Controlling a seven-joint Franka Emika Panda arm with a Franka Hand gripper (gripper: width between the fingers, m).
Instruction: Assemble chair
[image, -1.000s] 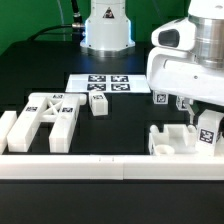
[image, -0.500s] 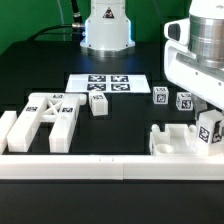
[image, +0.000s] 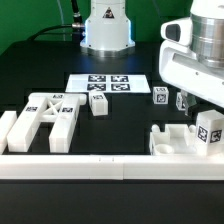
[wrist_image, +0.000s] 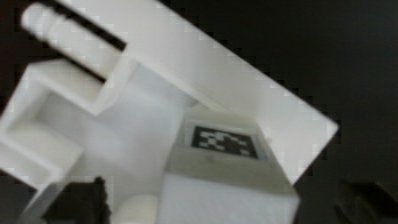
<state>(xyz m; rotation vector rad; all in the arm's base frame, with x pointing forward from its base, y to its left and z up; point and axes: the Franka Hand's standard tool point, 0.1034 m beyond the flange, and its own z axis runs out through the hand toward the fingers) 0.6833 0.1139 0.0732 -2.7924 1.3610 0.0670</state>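
Although the gripper (wrist_image: 199, 212) is hidden behind the bulky white arm (image: 192, 58) in the exterior view, a blurred dark finger (wrist_image: 86, 205) can be made out at each side of the wrist view, and the jaws are spread wide. Close below the wrist camera a white tagged block (wrist_image: 222, 150) of the chair is seen, standing against a flat panel (wrist_image: 214, 75) from which two round pegs (wrist_image: 75, 35) project. In the exterior view the same tagged block (image: 208, 135) is found at the exterior view's right, upright on the low panel piece (image: 172, 140) that lies just behind the border rail (image: 90, 167). Directly above this block the arm is held, and no contact between them can be made out. Two small tagged pieces (image: 160, 97) (image: 185, 100) are set side by side on the black table (image: 120, 130), behind the panel piece and partly under the arm. Well apart, at the exterior view's left, the X-braced frame (image: 52, 118) is laid flat beside the rail, and a small white block (image: 98, 103) is placed between it and the marker board (image: 108, 84). The marker board is laid in the middle of the table in front of the robot base (image: 105, 28).
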